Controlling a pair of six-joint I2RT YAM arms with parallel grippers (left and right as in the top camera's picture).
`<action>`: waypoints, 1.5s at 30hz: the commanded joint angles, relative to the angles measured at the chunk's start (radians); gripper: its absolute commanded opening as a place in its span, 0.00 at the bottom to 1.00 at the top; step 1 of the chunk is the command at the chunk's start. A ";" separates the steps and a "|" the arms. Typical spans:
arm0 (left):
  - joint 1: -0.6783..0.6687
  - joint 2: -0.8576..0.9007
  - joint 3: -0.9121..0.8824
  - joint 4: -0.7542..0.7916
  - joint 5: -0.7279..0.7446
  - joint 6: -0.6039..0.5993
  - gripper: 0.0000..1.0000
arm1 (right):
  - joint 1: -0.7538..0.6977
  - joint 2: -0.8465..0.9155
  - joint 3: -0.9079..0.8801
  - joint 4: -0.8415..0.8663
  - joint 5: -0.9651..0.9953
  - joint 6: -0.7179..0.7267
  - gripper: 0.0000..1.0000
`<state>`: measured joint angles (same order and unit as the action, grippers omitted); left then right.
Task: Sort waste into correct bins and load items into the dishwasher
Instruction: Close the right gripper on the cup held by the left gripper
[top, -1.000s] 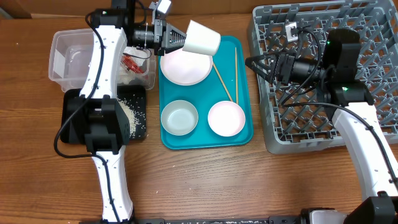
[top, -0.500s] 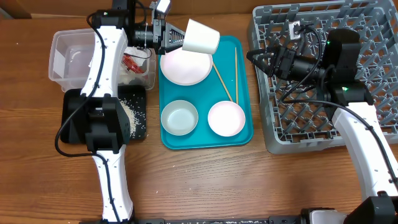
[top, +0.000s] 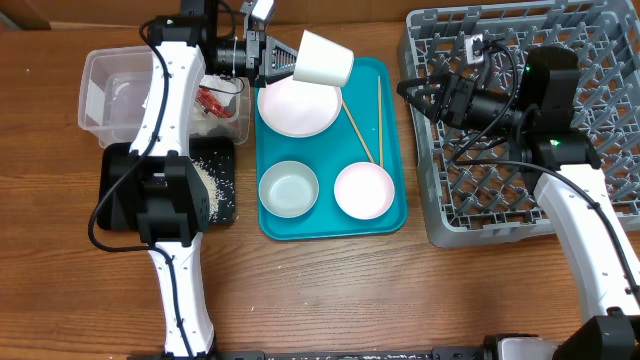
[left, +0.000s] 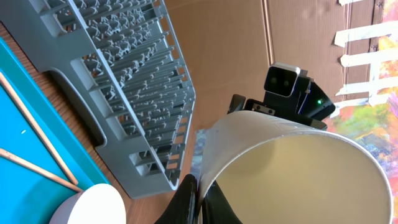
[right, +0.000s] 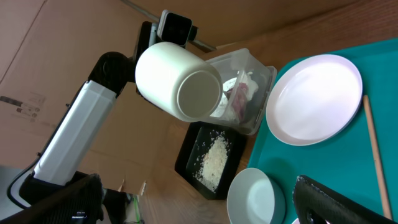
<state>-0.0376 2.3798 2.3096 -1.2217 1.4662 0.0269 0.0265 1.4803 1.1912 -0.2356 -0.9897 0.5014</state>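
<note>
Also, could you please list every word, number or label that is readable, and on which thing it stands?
No text is readable.
The pale label on the cardboard wall: too blurred to read.
The cup and the dish rack: no print visible.

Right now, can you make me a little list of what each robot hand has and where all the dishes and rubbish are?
Left gripper: shut on the white cup, held on its side in the air
Right gripper: open, empty, at the dish rack's left edge
On teal tray: plate, two bowls, chopsticks
Clear tub: red wrapper inside
Black tray: rice
Dish rack: no dishes seen in it
</note>
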 joint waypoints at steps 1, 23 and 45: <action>-0.002 0.000 0.014 0.004 0.027 0.023 0.04 | -0.002 -0.002 0.018 0.001 0.002 0.005 0.99; -0.003 0.000 0.014 0.004 0.027 0.023 0.04 | 0.011 -0.002 0.018 -0.001 0.006 0.002 1.00; -0.020 0.000 0.014 0.018 0.027 -0.036 0.04 | 0.014 -0.002 0.018 -0.001 0.021 0.000 1.00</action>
<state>-0.0509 2.3798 2.3096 -1.2037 1.4666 0.0113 0.0345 1.4803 1.1912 -0.2382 -0.9779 0.5011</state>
